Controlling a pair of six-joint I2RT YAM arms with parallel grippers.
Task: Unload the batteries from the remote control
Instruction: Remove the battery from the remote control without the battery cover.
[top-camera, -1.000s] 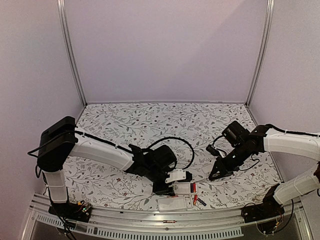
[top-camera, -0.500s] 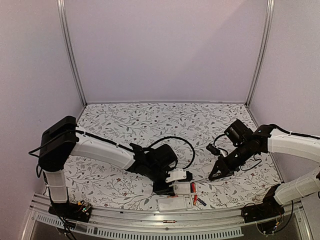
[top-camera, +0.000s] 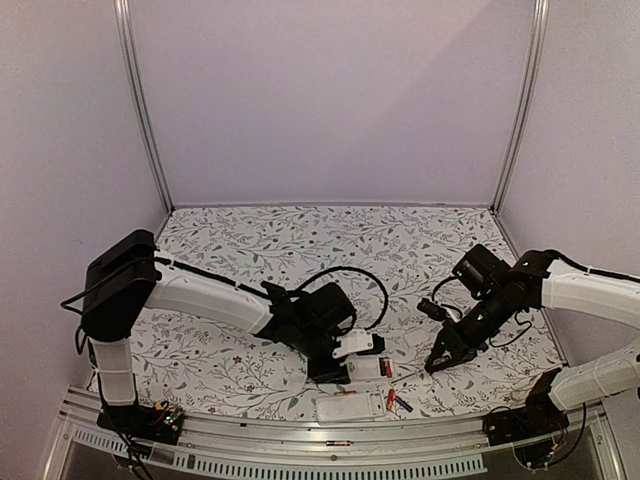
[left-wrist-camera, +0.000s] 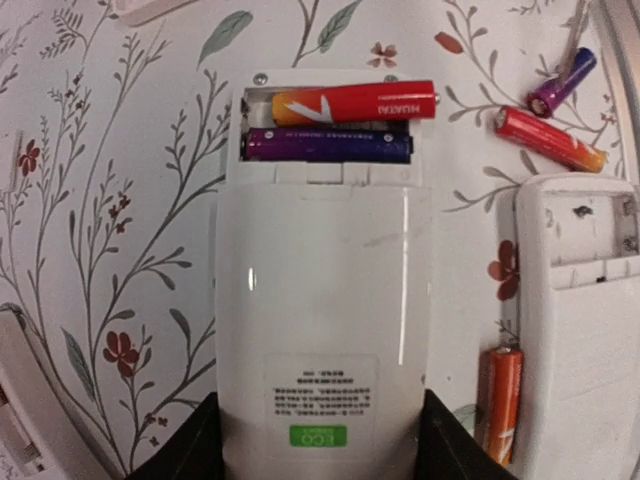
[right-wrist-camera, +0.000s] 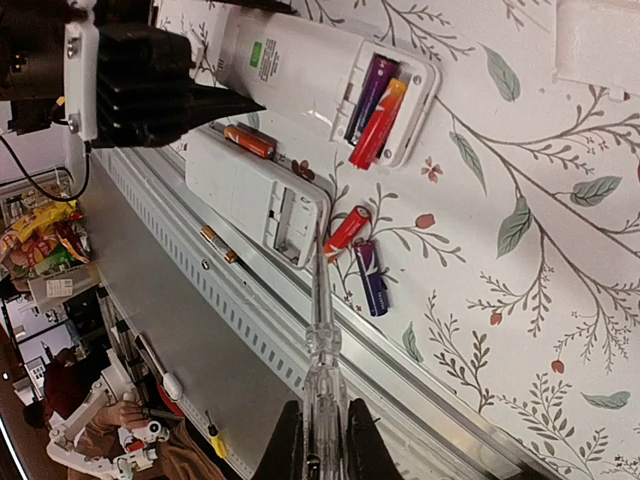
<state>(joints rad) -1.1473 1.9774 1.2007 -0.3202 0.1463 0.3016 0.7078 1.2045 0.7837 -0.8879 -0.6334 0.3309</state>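
A white remote control (left-wrist-camera: 318, 300) lies back-up on the floral table, and my left gripper (left-wrist-camera: 320, 440) is shut on its lower end. Its open compartment holds a red battery (left-wrist-camera: 355, 103) over a purple battery (left-wrist-camera: 328, 146). Loose beside it lie a red battery (left-wrist-camera: 548, 138), a purple battery (left-wrist-camera: 562, 82) and an orange battery (left-wrist-camera: 503, 400). My right gripper (right-wrist-camera: 325, 440) is shut on a clear pen-like tool (right-wrist-camera: 322, 330), whose thin tip hangs over the table near the loose batteries, right of the remote control (right-wrist-camera: 330, 75). In the top view, the right gripper (top-camera: 440, 358) sits right of the remote control (top-camera: 368, 368).
A second white remote (left-wrist-camera: 580, 330) with an empty compartment lies at the near edge, close to the loose cells; it also shows in the top view (top-camera: 350, 407). Along the front runs a metal rail (right-wrist-camera: 250, 300), with one more cell (right-wrist-camera: 215, 242) on it. Side walls enclose the table.
The right arm has drifted a little to the right and toward the near edge with its tool. The left gripper has kept its hold on the remote, barely shifting.
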